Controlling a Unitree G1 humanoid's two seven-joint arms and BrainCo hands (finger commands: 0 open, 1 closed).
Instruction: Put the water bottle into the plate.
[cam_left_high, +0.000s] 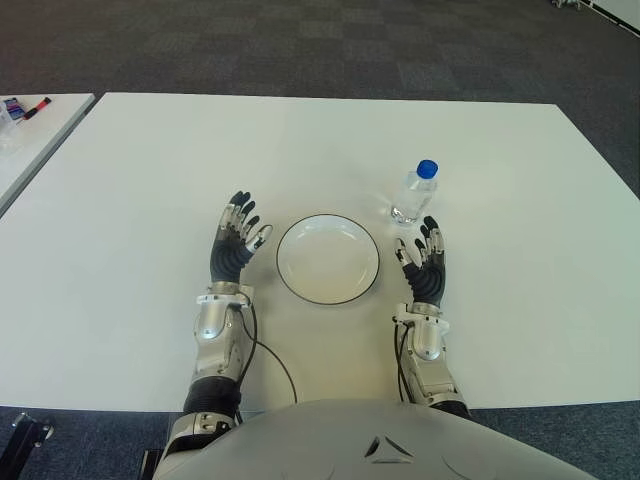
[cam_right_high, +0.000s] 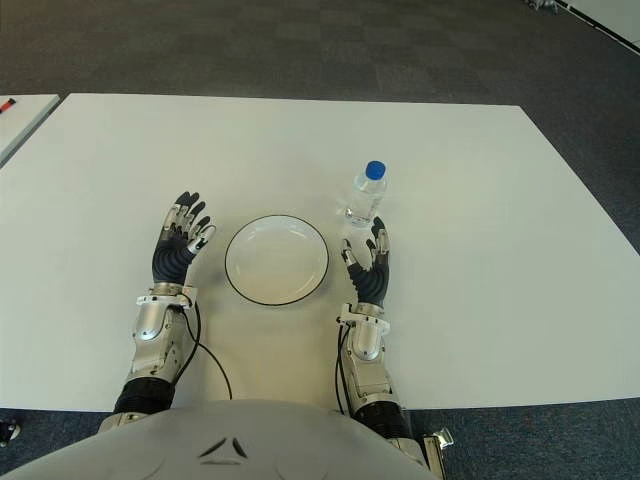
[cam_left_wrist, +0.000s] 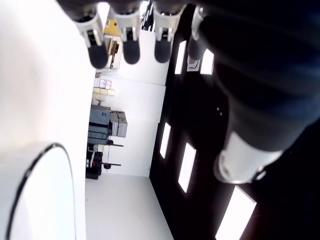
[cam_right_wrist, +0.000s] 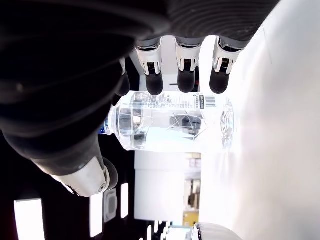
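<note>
Just beyond the spread right robot hand (cam_left_high: 424, 258) stands the water bottle (cam_left_high: 414, 191).

White table (cam_left_high: 150, 160) fills frame, dark checkered carpet (cam_left_high: 300, 45) along top (second table (cam_left_high: 40, 135) upper left).

Left robot hand (cam_left_high: 236, 245), right robot hand (cam_left_high: 425, 262); fingers spread
</note>
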